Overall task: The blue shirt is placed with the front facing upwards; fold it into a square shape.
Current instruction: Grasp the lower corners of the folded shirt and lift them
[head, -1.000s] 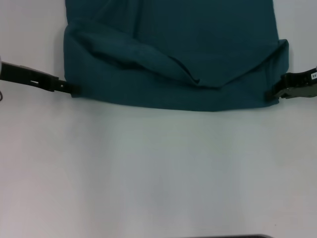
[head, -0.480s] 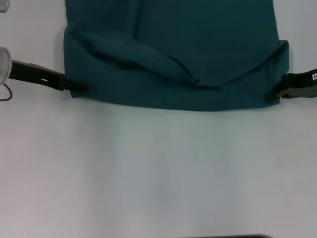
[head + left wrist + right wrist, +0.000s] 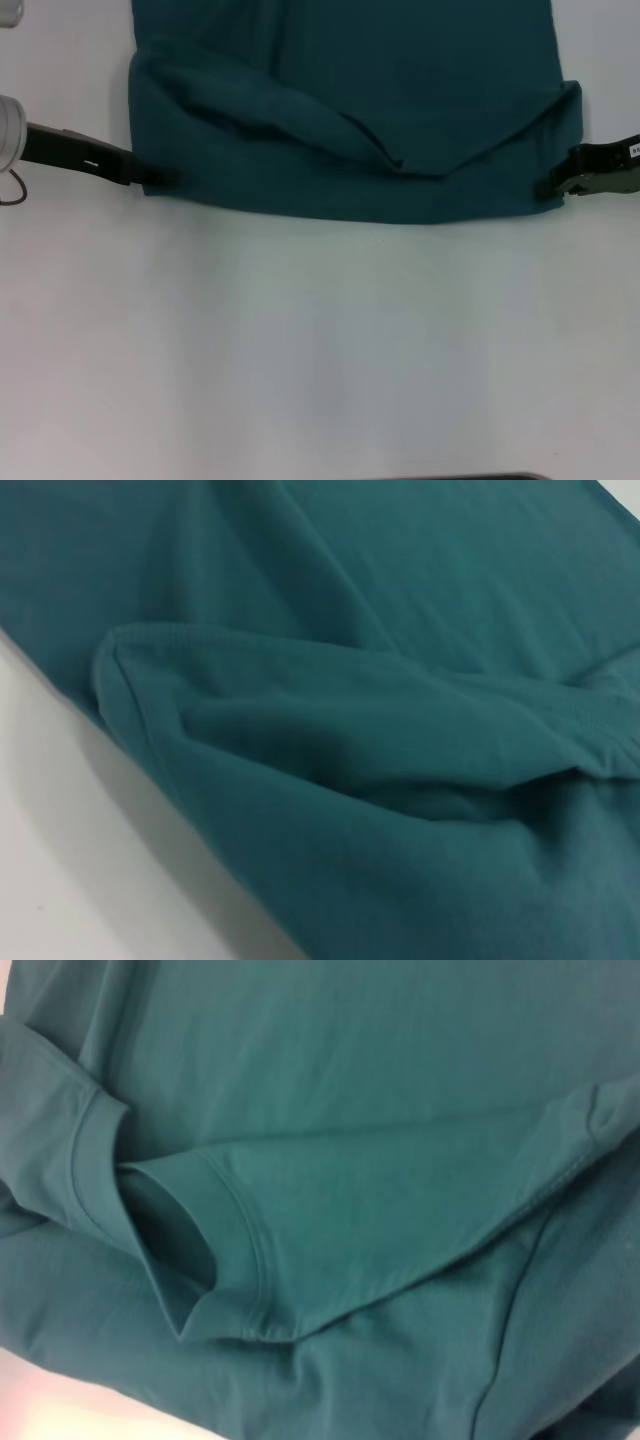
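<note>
The shirt (image 3: 345, 110) runs off the head view's top edge. That view shows both tool tips, left tool (image 3: 152, 178) and right tool (image 3: 548, 188).

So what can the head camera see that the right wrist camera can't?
Only the head view shows both tools: the left tool at the near left corner of the blue shirt and the right tool at its near right corner, plus the white table in front. Only the right wrist view shows the hemmed sleeve end up close, lying on the folded cloth. Both show the shirt folded over on itself, with no lettering in sight.
</note>
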{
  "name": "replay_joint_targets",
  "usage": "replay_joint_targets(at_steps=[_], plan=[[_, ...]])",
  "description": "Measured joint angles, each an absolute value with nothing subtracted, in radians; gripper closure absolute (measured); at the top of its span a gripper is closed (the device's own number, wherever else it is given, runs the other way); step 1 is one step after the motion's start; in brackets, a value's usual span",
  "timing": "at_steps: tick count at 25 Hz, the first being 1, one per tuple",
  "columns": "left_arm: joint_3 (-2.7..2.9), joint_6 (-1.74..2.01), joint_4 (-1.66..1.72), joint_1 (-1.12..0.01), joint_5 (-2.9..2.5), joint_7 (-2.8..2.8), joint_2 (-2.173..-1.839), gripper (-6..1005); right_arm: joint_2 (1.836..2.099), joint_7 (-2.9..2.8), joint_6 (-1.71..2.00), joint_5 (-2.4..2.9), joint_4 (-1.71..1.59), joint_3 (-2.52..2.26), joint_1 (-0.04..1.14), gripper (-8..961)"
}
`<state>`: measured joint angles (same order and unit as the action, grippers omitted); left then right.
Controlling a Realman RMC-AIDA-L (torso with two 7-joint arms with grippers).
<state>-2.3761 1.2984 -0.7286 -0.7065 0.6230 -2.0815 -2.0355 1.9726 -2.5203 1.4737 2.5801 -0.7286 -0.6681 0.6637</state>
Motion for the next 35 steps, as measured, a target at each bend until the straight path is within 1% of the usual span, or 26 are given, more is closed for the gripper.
replay_joint_targets(at_steps=[5,7,18,35], plan=[[-2.373,1.298,-0.722,-0.708,0.616,-2.084,-2.035,286,1.973,-2.520,1.473,2.580,-0.729,-0.666,0.664,915],[-2.373,1.297,-0.719,-0.709,0.616,-2.084,-2.035,525,1.973,-2.520,1.473,2.580,-0.730,-0.666,0.664,915],[-2.373,1.308,-0.719,-0.704,0.609,-2.084,-2.033,970,1.973,-2.519,1.476,2.578,-0.730,-0.672,0.659,916],[-2.371,1.344,-0.726,-0.701,0.594,-2.082,-2.035,993,1.971,-2.494,1.521,2.579,-0.731,-0.665,0.650,916]])
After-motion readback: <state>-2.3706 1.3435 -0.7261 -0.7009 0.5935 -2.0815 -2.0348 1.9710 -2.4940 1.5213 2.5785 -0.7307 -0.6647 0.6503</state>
